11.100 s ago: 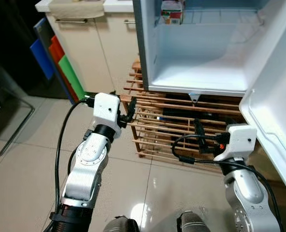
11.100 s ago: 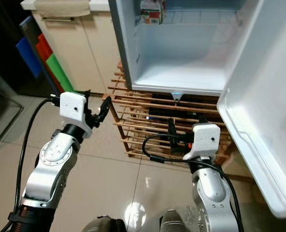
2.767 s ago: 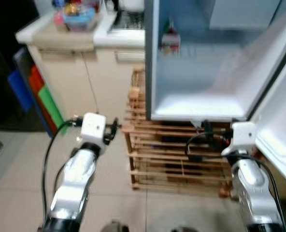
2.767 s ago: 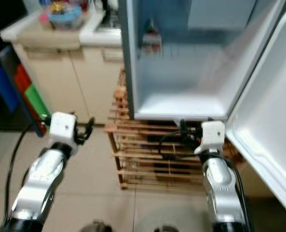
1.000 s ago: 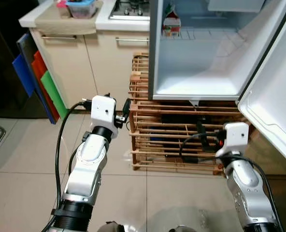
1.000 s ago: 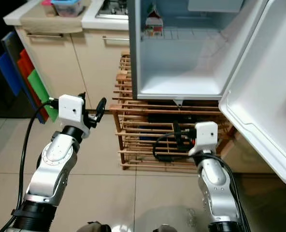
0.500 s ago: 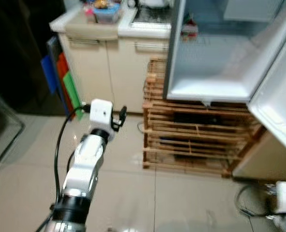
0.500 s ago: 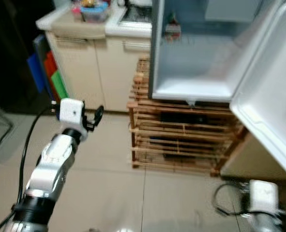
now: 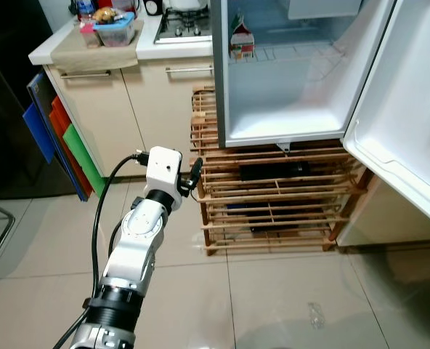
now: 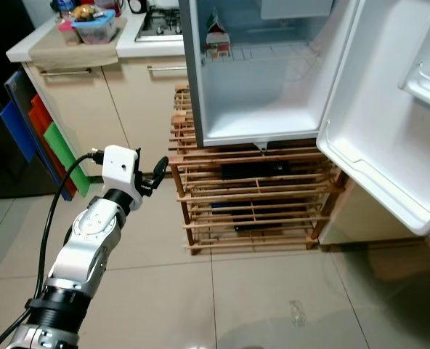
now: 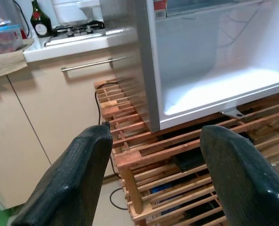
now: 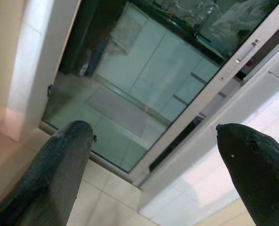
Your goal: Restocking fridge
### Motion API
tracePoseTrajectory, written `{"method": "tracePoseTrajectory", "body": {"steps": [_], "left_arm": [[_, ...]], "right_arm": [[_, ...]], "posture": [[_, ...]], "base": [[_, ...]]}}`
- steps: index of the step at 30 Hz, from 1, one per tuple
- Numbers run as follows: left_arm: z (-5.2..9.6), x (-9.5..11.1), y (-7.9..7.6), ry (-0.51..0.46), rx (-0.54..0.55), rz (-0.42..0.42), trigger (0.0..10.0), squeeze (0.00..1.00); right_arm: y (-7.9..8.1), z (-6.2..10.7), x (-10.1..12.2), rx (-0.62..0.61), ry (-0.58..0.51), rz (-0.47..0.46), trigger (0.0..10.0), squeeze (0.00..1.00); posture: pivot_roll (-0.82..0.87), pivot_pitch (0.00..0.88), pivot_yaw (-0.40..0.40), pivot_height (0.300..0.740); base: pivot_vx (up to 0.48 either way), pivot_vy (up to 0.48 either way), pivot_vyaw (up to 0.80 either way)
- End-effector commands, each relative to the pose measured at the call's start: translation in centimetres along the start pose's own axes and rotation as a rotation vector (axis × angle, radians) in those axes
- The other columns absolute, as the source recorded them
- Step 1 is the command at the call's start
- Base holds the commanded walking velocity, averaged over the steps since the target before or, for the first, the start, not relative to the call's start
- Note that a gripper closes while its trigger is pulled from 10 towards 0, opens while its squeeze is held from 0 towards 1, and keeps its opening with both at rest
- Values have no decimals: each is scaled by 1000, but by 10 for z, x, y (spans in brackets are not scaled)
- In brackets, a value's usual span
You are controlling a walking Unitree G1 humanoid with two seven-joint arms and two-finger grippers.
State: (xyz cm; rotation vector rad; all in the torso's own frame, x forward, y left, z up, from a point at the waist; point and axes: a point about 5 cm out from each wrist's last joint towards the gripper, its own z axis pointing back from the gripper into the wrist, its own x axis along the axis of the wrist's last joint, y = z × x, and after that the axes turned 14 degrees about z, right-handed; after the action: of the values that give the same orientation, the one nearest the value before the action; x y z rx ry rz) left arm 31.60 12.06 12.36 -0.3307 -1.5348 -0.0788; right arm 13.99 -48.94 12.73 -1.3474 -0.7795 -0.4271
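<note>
Open fridge, nearly bare, and both grippers empty: the restocking looks barely begun.

The fridge stands at about 1 o'clock on a wooden rack, its door swung wide toward 3 o'clock. A single carton sits on the upper shelf at 12 o'clock; the lower floor is bare. The left gripper is just short of the rack's near corner, fingers spread apart with nothing between them. In its wrist view the right gripper points at a glass sliding door, fingers likewise wide apart and empty. Likely stock, a tub of food, waits on the counter at 11 o'clock; fetching and loading seems all to come.
</note>
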Motion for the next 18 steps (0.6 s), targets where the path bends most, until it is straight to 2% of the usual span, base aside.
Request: {"method": "tracePoseTrajectory", "body": {"steps": [1, 5, 8, 11, 13, 14, 15, 17, 18], "left_arm": [[-2, 3, 2, -12, -2, -2, 10000, 0], [-3, 2, 1, -15, -5, -1, 10000, 0], [-3, 2, 2, -15, -1, 3, 10000, 0], [-2, 0, 2, -11, -1, 3, 10000, 0], [-1, -3, 1, 7, -13, 0, 10000, 0], [0, -5, 0, 22, -22, -4, 10000, 0], [0, -5, 0, 22, -22, -4, 10000, 0], [0, -11, 2, 59, -17, -22, 10000, 0], [0, -11, 2, 59, -17, -22, 10000, 0]], "right_arm": [[0, -4, 14, 10, -39, -26, 10000, 0], [8, -7, 49, 95, -129, -123, 10000, 0], [15, -4, 60, 130, -168, -155, 10000, 0], [23, -2, 63, 179, -157, -190, 10000, 0], [40, 7, 70, 306, -179, -267, 10000, 0], [52, 15, 73, 423, -205, -318, 10000, 0], [52, 15, 73, 423, -205, -318, 10000, 0], [69, 29, 70, 620, -237, -337, 10000, 0], [69, 29, 70, 620, -237, -337, 10000, 0]], "posture": [[-205, 31, 77, 740], [-200, 31, 67, 740], [-201, 33, 65, 740], [-203, 37, 65, 740], [-207, 42, 67, 740], [-214, 47, 67, 740], [-214, 47, 67, 740], [-224, 51, 69, 740], [-224, 51, 69, 740]], "base": [[0, 0, 0], [0, 0, 0], [0, 0, 0], [0, 0, 0], [0, 0, 0], [0, 0, 0], [0, 0, 0], [0, 0, 0], [0, 0, 0]]}}
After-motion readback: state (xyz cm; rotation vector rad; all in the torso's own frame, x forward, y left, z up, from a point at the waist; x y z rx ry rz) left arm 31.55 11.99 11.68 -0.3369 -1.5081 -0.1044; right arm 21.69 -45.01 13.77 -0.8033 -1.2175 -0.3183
